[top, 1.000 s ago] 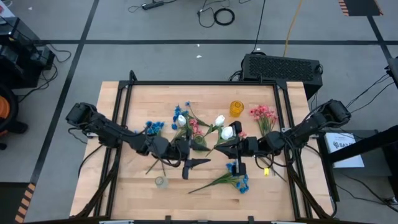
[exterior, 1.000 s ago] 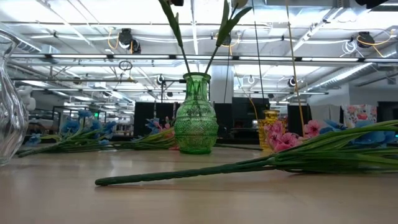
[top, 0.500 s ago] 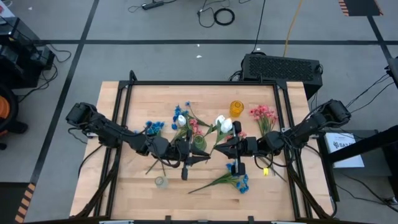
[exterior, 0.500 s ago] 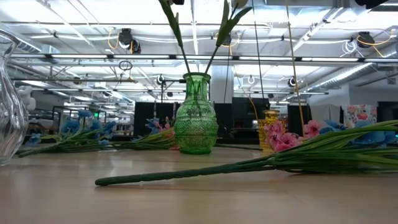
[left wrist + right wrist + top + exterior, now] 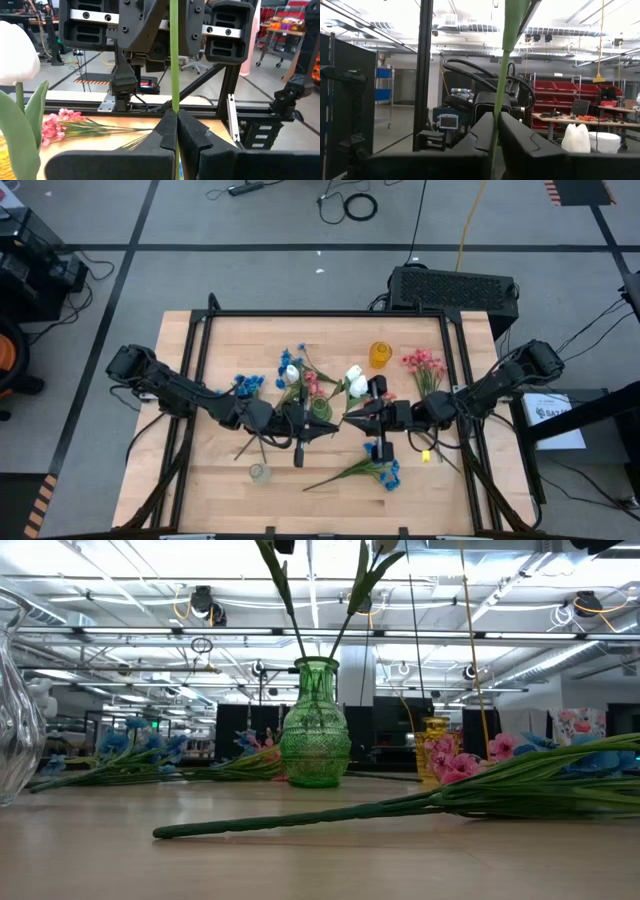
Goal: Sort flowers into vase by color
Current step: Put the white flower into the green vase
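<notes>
Green stem (image 5: pixel 174 55) clamped by left gripper (image 5: pixel 176 131), same stem (image 5: pixel 503 80) also pinched by right gripper (image 5: pixel 495 131), held above green vase (image 5: pixel 315 725).

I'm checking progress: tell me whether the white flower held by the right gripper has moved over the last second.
Yes. In the high view the white flower has shifted left and slightly away from the right gripper's side, toward the green vase, which stayed put.

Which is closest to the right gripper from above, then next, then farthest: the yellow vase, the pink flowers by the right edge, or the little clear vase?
From the right gripper:
1. Yellow vase, toward the table's back.
2. Pink flowers, back right.
3. Clear vase, front left.
</notes>
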Controlling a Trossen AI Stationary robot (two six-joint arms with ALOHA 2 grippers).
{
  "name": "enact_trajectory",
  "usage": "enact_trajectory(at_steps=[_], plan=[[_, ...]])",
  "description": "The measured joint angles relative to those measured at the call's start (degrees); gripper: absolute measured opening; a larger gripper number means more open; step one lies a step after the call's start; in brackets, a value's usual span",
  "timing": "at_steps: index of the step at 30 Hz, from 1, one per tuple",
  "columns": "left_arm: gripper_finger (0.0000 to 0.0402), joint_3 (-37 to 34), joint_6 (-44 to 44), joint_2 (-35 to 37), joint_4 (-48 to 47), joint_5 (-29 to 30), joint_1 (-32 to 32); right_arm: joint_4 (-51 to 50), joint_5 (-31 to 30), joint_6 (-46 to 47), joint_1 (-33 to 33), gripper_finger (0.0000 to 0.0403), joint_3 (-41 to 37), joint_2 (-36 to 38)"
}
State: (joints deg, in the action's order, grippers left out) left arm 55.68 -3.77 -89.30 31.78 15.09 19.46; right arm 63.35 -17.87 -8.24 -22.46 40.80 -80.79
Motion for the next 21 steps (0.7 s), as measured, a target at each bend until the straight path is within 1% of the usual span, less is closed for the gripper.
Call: enact_trajectory(at_steps=[8,12,14,16,21], plan=[[0.0004,0.0,2.65,0.02,-1.56,0.02,-0.11,0.13,0.01,1.23,0.0,0.0125,-0.02,-0.02],[0.0004,0.0,2.69,0.04,-3.11,0.02,-0.11,0.58,0.03,0.43,-0.07,0.0151,-0.02,0.88],[0.0004,0.0,2.69,0.04,-3.61,0.04,-0.11,0.42,0.07,0.39,-0.08,0.0151,-0.02,1.59],[0.0003,0.0,2.69,0.04,-3.62,0.04,-0.25,0.34,0.06,0.57,-0.07,0.0143,-0.02,2.05],[0.0003,0.0,2.71,0.04,-3.33,0.13,-0.28,-1.09,0.05,1.51,-0.14,0.01,-0.02,2.56]])
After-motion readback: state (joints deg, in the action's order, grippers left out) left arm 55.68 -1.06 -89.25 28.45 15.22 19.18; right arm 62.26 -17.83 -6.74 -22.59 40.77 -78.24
